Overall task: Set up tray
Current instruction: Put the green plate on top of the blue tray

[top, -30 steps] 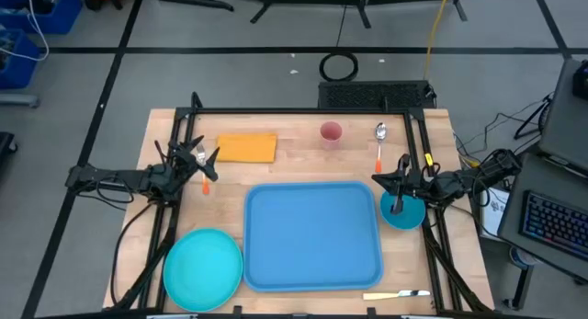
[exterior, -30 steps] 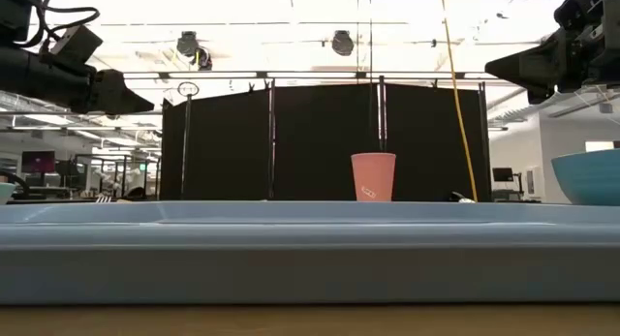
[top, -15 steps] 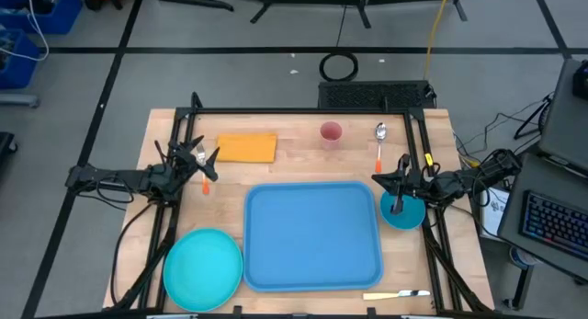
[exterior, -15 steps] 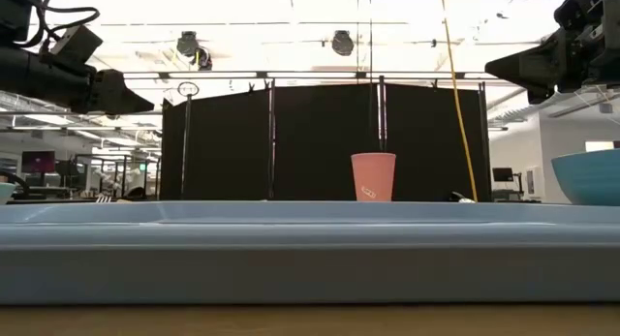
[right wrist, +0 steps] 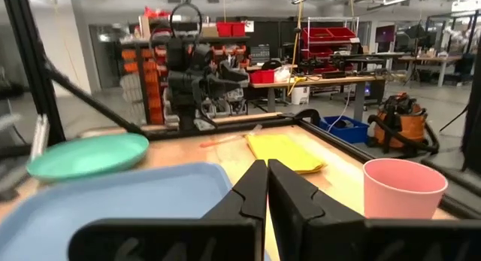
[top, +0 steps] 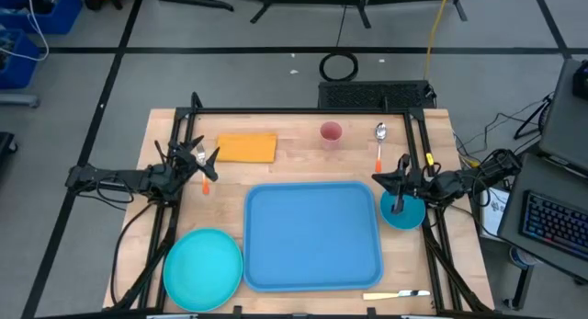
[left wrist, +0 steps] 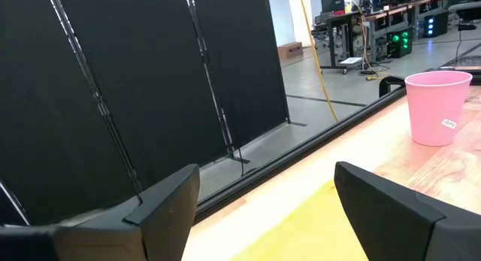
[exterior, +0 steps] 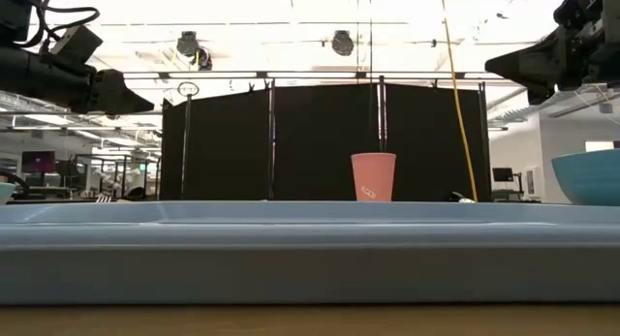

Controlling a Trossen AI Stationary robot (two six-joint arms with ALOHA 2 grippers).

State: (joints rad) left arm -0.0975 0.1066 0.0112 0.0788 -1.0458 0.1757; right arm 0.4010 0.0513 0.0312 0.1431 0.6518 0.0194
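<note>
Currently left gripper [top: 209, 160] raised beside napkin [top: 247, 148], jaws wide, right gripper [top: 381, 180] beside tray [top: 312, 236], jaws closed.

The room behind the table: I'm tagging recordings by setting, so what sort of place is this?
Probably a robotics lab or workshop. Black partition screens stand behind the table, shelving with red and orange bins lines one wall, and workbenches crowded with equipment stretch beyond.

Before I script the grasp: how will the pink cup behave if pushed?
The pink cup stands upright, taller than wide, so a high push would probably tip it. It looks like thin plastic and appears empty, so likely light and prone to sliding on the wooden table.
</note>
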